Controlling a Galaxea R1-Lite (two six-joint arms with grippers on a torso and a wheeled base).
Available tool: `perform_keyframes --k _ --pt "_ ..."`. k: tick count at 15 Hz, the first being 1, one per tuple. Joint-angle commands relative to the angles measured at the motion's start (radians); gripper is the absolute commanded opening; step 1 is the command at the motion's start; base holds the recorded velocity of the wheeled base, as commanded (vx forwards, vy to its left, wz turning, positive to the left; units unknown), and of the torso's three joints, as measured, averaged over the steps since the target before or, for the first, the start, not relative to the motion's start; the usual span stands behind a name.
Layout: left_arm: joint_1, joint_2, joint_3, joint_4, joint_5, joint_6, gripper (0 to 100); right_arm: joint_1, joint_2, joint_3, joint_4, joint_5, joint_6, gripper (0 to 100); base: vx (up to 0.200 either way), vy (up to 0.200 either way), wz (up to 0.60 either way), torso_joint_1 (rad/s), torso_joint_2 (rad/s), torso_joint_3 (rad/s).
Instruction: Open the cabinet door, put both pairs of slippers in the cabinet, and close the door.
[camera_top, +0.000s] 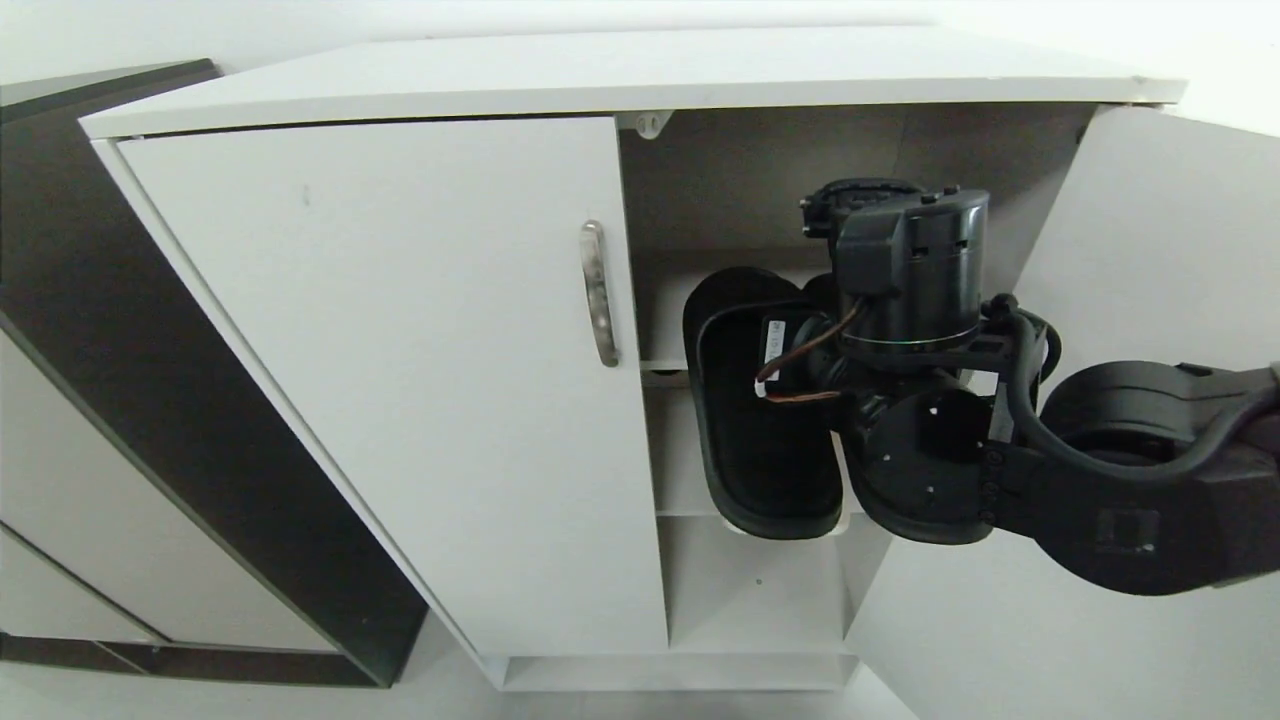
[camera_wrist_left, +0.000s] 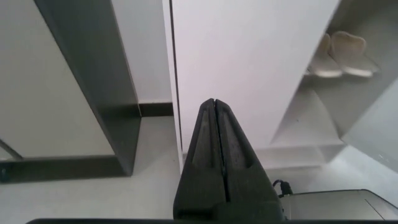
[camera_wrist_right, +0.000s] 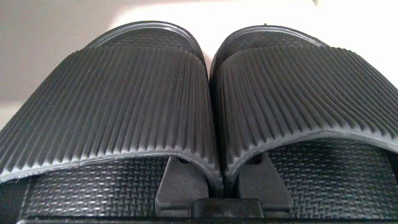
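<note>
**A:** Where's the black pair?

**B:** The black slippers (camera_top: 765, 420) are in the cabinet (camera_top: 600, 75) opening, at 3 o'clock from the door handle (camera_top: 597, 292). The right jaws are pinched on their touching inner walls. The left jaws are pressed together, empty. The white slippers (camera_wrist_left: 342, 53) lie inside.

**A:** Risk?

**B:** The heels seem to overhang the shelf (camera_top: 660, 365). If released now, the pair may tip out.

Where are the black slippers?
In the head view, the black slippers are inside the open right half of the cabinet, over a shelf, gripped by the right gripper, right of the handle of the closed door.
</note>
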Motion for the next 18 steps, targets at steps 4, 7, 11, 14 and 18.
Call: perform_keyframes --k 4,7,11,14,18 --pt "0.000 0.000 0.000 0.000 0.000 0.000 0 -0.005 0.048 0.010 -0.045 -0.001 0.005 0 0.150 0.000 0.00 0.002 0.01 0.002" --pt "0.000 0.000 0.000 0.000 0.000 0.000 0 -0.005 0.042 0.015 -0.061 -0.001 0.000 0 0.000 0.000 0.00 0.000 0.00 0.000" --pt "0.000 0.000 0.000 0.000 0.000 -0.002 0 -0.041 0.058 0.001 -0.074 0.008 -0.049 0 0.000 0.000 0.00 0.000 0.00 0.000" --pt "0.000 0.000 0.000 0.000 0.000 -0.002 0 -0.093 0.099 -0.051 -0.118 0.048 -0.095 0 0.000 0.000 0.00 0.000 0.00 0.000" --pt "0.000 0.000 0.000 0.001 0.002 -0.002 0 -0.145 0.189 -0.197 -0.114 0.072 -0.116 0 0.000 0.000 0.00 0.000 0.00 0.000"
